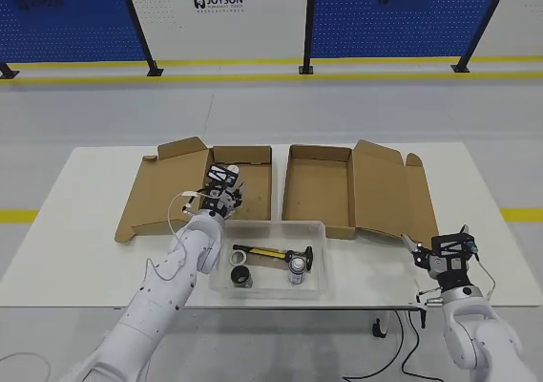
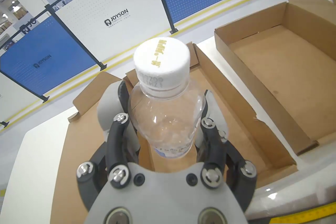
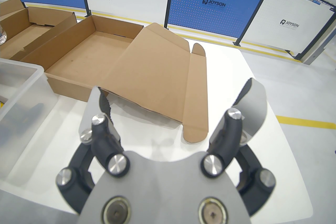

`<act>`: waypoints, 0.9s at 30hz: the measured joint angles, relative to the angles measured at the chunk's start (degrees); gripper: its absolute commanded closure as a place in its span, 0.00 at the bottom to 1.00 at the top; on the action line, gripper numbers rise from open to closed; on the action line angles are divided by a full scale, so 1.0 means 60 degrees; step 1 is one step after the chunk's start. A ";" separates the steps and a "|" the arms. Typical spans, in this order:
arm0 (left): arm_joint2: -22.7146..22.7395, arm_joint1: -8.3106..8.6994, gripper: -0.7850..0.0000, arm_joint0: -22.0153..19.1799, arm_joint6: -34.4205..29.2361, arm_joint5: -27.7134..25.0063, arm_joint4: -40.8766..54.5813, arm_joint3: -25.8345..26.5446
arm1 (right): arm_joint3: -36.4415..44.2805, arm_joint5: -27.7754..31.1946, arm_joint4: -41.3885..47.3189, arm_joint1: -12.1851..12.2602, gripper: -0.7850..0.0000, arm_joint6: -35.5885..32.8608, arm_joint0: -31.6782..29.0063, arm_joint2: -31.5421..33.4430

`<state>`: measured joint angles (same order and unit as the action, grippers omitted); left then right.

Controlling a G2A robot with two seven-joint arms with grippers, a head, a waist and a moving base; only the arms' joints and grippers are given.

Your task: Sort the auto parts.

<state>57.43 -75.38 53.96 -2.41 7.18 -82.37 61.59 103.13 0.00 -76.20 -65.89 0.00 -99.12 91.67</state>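
Left gripper (image 2: 166,104) has its fingers (image 2: 122,96) clenched around a clear bottle (image 2: 164,120), gripping the body below the white cap (image 2: 161,59). The bottle sits over the tray of the left box (image 1: 161,196), an open cardboard box with its lid folded out to the left. Can't tell if the bottle touches the box floor.

Right gripper (image 3: 174,93) is near the bench (image 1: 80,239) front right edge, fingers spread wide apart, nothing between them. It's just beside the unfolded lid of the right box (image 1: 319,191), not touching it. The right box is open too, lid flap laid out to the right.

The two boxes lie side by side at the back of the bench, close together. In front of them, between the arms, is a clear plastic bin (image 1: 276,226). In the bin: a hammer (image 1: 266,252) with a yellow-and-black handle lying across it, a black round part (image 1: 241,277) near the front left corner, and a small grey can (image 1: 296,267) to the right of it.
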 measured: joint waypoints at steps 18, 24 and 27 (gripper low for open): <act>-0.0151 -0.0305 0.00 -0.0397 -0.0017 0.0326 -0.0178 -0.1232 | 0.0000 0.0000 0.0000 0.0000 0.00 0.0000 0.0000 0.0000; 0.0009 -0.0266 0.00 -0.0246 0.0072 0.0456 -0.0608 -0.0958 | 0.0000 0.0000 0.0000 0.0000 0.00 0.0000 0.0000 0.0000; 0.0151 -0.0222 0.00 -0.0071 0.0042 0.0407 -0.0761 -0.0583 | 0.0000 0.0000 0.0000 0.0000 0.00 0.0000 0.0000 0.0000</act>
<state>58.34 -76.71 53.54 -2.16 9.62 -86.93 58.09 103.13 0.00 -76.20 -65.89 0.00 -99.12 91.67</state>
